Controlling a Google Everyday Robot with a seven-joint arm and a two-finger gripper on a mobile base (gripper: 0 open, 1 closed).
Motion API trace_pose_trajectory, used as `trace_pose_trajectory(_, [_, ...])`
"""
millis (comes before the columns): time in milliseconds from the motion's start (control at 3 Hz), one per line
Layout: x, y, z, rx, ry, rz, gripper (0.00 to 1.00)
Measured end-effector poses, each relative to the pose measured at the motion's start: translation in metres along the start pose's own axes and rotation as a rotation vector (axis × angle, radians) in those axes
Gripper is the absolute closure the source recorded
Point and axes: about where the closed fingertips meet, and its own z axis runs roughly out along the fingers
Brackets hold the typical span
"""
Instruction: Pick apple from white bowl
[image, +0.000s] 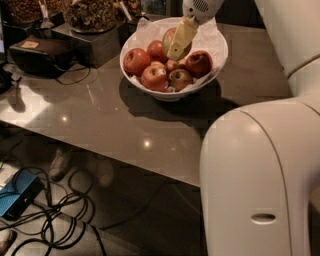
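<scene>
Apple (168, 37) lay near bowl's (165, 94) middle among redder ones, gripper (179, 43) lowered against its 3 o'clock side, grasp impossible to tell; lift-out judged not yet done.

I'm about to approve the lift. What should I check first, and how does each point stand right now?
1. Gripper down inside the bowl: ok.
2. Gripper at the apple, not a deep red one: ok.
3. Hold on the apple secure: cannot tell.
4. Gripper apart from the neighbouring apples: cannot tell.
5. Bowl resting fully on the table, back from its edge: ok.
</scene>
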Motion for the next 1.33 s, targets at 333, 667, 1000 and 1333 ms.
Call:
trace_pose_trajectory(333, [-0.016,0.016,-0.035,-0.002,-0.075,-0.032,1.0])
trace_pose_trajectory(667, [-0.027,0.039,-0.062,-0.054,-0.173,-0.094,1.0])
trace_pose_trajectory(1000, [-0.031,0.064,-0.094,-0.095,-0.275,-0.146,1.0])
trace_pose_trajectory(1333, [-0.039,0.059,-0.092,-0.079,-0.302,-0.144,1.0])
